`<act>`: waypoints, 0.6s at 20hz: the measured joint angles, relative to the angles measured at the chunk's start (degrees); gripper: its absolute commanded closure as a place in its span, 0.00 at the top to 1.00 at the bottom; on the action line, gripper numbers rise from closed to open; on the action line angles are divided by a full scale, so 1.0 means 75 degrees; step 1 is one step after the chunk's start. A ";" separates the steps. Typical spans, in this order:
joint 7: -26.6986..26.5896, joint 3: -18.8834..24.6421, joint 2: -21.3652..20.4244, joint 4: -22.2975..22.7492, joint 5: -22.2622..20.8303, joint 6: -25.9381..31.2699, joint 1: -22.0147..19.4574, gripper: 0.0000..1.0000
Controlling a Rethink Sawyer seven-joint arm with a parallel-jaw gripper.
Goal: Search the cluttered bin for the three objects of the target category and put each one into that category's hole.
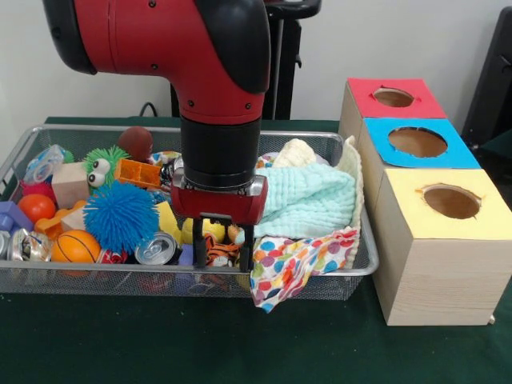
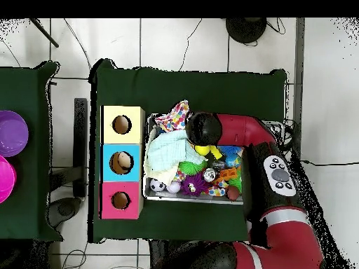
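The wire-mesh bin (image 1: 96, 128) is full of toys and cloths; it also shows in the overhead view (image 2: 193, 200). My gripper (image 1: 222, 250) is lowered into its front middle. It is open, with one finger on each side of a small tiger-striped toy (image 1: 218, 251). In the overhead view the arm's wrist (image 2: 202, 129) hides the gripper. The red-surrounded hole (image 1: 393, 97) is on the farthest wooden box right of the bin, and also shows in the overhead view (image 2: 120, 200).
The blue-surrounded hole (image 1: 418, 142) and yellow-surrounded hole (image 1: 451, 201) sit nearer. A mint cloth (image 1: 308, 200) and a spotted cloth (image 1: 296, 260) lie right of the gripper. A blue spiky ball (image 1: 120, 214), a can (image 1: 156, 248) and a small basketball (image 1: 75, 246) lie left.
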 measured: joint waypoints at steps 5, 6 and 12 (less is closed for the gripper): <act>0.0000 -0.0002 -0.0041 0.0003 -0.0009 0.0282 0.0002 1.00; 0.0000 -0.0002 -0.0052 0.0003 -0.0009 0.0334 0.0005 1.00; 0.0000 -0.0001 -0.0121 0.0003 -0.0056 0.0446 0.0016 1.00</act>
